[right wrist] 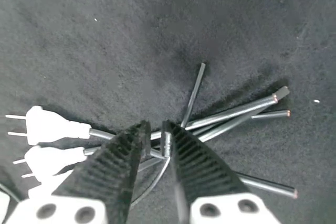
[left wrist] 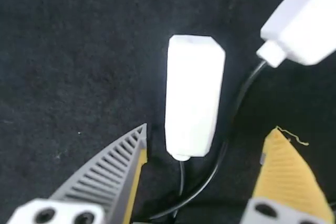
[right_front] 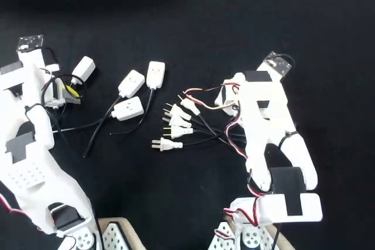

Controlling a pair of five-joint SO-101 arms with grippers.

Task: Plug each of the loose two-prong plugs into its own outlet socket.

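A white outlet socket (left wrist: pixel 191 95) lies on the black cloth between the fingers of my left gripper (left wrist: pixel 207 135), which is open and does not touch it. In the high view this socket (right_front: pixel 84 68) is at the far left, just beyond the left gripper (right_front: pixel 69 87). Three more sockets (right_front: pixel 131 83) lie in the middle left. Several white two-prong plugs (right_front: pixel 176 118) are fanned out at the centre. My right gripper (right wrist: pixel 156 127) is low over their grey cables (right wrist: pixel 231 114), with its fingers pinched on one cable beside the plugs (right wrist: pixel 50 124).
Black cords (right_front: pixel 96 130) run from the sockets toward the left arm. A second socket (left wrist: pixel 310 19) sits close to the one between the left fingers. Cut cable ends (right wrist: pixel 281 94) splay out on the cloth. The black cloth (right_front: pixel 193 33) stretches bare toward the back.
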